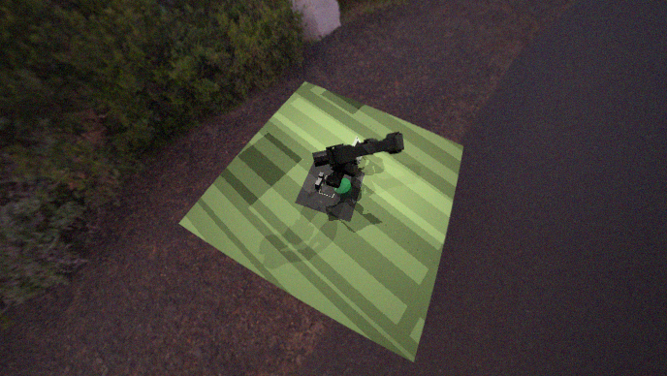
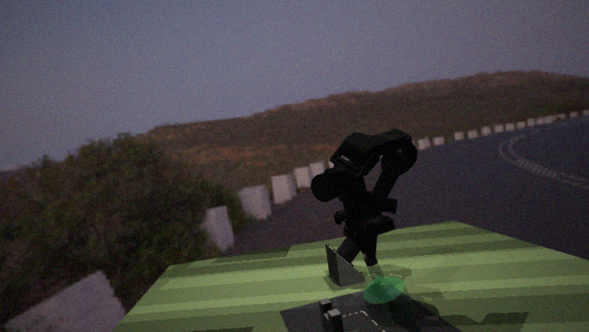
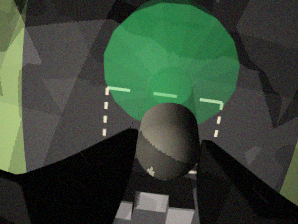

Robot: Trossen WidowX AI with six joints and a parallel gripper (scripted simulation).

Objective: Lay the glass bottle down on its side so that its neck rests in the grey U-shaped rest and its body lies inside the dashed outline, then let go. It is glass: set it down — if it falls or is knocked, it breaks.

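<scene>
You have the green, see-through glass bottle (image 1: 342,186) (image 2: 383,290) (image 3: 172,45) over the dark grey square mat (image 1: 307,196) (image 2: 295,313) (image 3: 55,55), with its body below the black pincer (image 1: 333,181) (image 2: 360,256) (image 3: 168,144). The pincer is closed on the bottle's neck end: in your wrist view the rounded, grey-brown tip (image 3: 169,145) sits between its two black fingers. The bottle is not lying on its side; you cannot tell from these views whether its base touches the mat.

The white dashed outline (image 1: 327,195) (image 2: 355,314) (image 3: 165,94) is marked on the mat, and from the wrist the green body overlaps one end of it, reaching out past that edge. The small grey U-shaped rest (image 1: 319,181) (image 2: 330,316) (image 3: 151,201) stands near the outline, apart from the bottle, so the neck is not in it.

Your black arm (image 1: 359,149) (image 2: 368,150) bends above the green striped worktop (image 1: 378,262) (image 2: 214,291) (image 3: 11,100). In the exterior view, a dark grey triangular plate (image 2: 340,267) stands behind the mat.
</scene>
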